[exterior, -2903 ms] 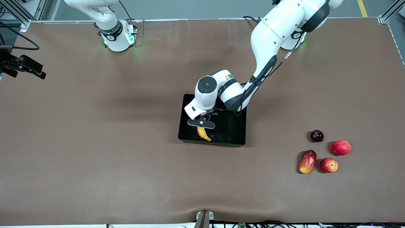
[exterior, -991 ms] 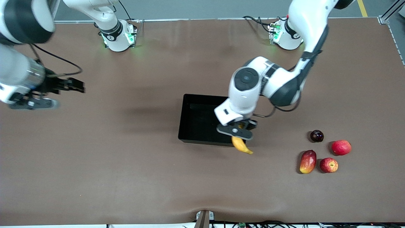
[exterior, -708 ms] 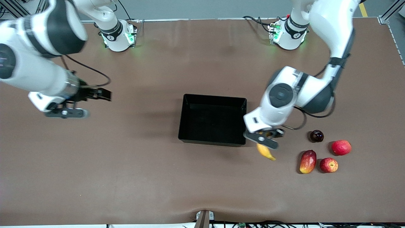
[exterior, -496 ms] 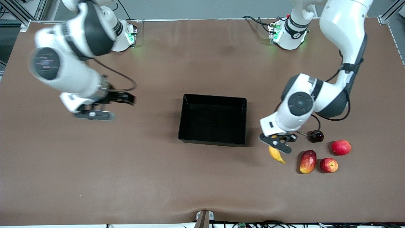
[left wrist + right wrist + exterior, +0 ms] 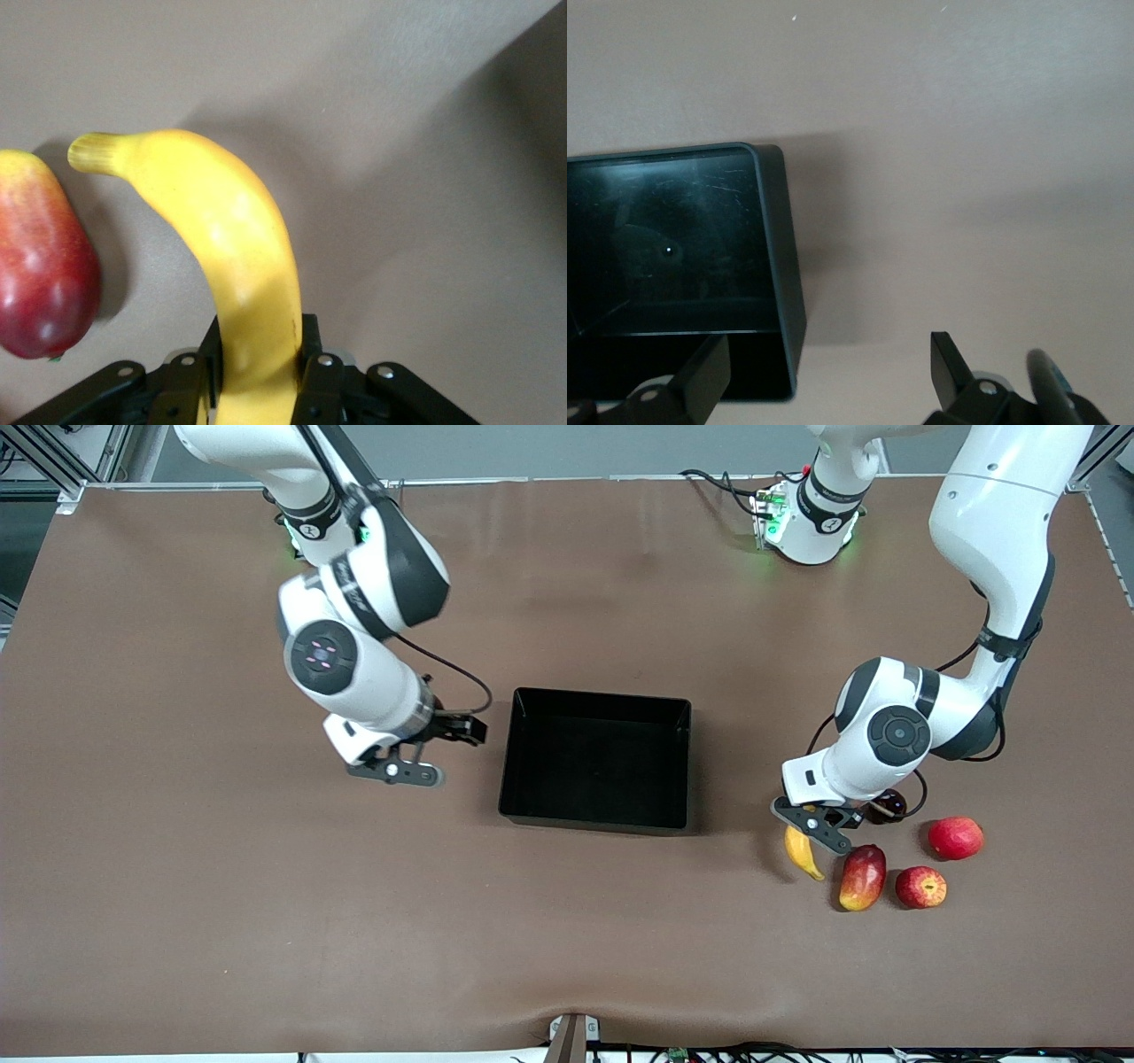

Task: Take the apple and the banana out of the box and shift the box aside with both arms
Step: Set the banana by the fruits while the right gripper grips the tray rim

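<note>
Brown matting covers the table [image 5: 266, 921]; the box [image 5: 594, 815] serves as landmark, sitting mid-table. Nearest the front camera, toward the left arm's end from the box, the apple [image 5: 920, 887] is seen on the mat beside a mango [image 5: 862, 878], with a pinkish-red fruit [image 5: 955, 838] slightly farther.

The banana [image 5: 803, 852] is held clamped in the left gripper [image 5: 819, 825], low over the mat just beside the mango; a little earlier it hung over the box's near corner. The box is now seen empty, so both fruits are judged out, with release of the banana pending.

The right gripper [image 5: 452, 731], jaws spread wide and holding nothing, has been brought in from the table's edge to just beside the box's wall at the right arm's end, apparently for the two-arm move.

A dark round fruit [image 5: 889, 804] is partly hidden by the left wrist. Whether the banana touches the mat cannot be told.
</note>
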Available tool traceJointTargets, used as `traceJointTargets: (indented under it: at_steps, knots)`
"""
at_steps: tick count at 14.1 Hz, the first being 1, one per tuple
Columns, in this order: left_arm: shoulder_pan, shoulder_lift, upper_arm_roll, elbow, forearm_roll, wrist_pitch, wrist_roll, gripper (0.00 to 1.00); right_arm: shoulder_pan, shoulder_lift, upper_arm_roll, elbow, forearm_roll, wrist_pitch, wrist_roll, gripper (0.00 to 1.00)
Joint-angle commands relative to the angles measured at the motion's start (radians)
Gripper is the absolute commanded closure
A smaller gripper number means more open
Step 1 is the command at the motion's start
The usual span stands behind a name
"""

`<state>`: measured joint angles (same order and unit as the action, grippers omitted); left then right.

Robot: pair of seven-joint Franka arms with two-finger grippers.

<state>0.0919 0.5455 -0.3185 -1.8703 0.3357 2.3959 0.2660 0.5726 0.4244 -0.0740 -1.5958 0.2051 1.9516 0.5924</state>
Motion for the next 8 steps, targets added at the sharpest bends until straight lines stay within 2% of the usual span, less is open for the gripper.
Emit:
traceJointTargets:
  at_steps: [1, 4, 5, 6, 8]
  knots:
    - [0.028, 0.030, -0.007, -0.023, 0.040, 0.069, 0.006, 1.00, 0.055, 0.059, -0.010, 0.011, 0.016, 0.068, 0.070, 0.00]
    - [0.034, 0.062, -0.005, -0.021, 0.066, 0.106, 0.006, 1.00, 0.099, 0.135, -0.010, 0.010, 0.016, 0.167, 0.093, 0.00]
    - [0.035, 0.070, -0.004, -0.018, 0.083, 0.112, 0.004, 0.96, 0.111, 0.155, -0.010, 0.008, 0.016, 0.187, 0.093, 0.00]
    - [0.039, 0.073, -0.002, -0.017, 0.085, 0.112, 0.004, 0.84, 0.125, 0.174, -0.010, 0.008, 0.016, 0.207, 0.093, 0.00]
    - [0.040, 0.073, 0.001, -0.017, 0.085, 0.112, 0.004, 0.69, 0.148, 0.204, -0.010, 0.005, 0.017, 0.234, 0.093, 0.00]
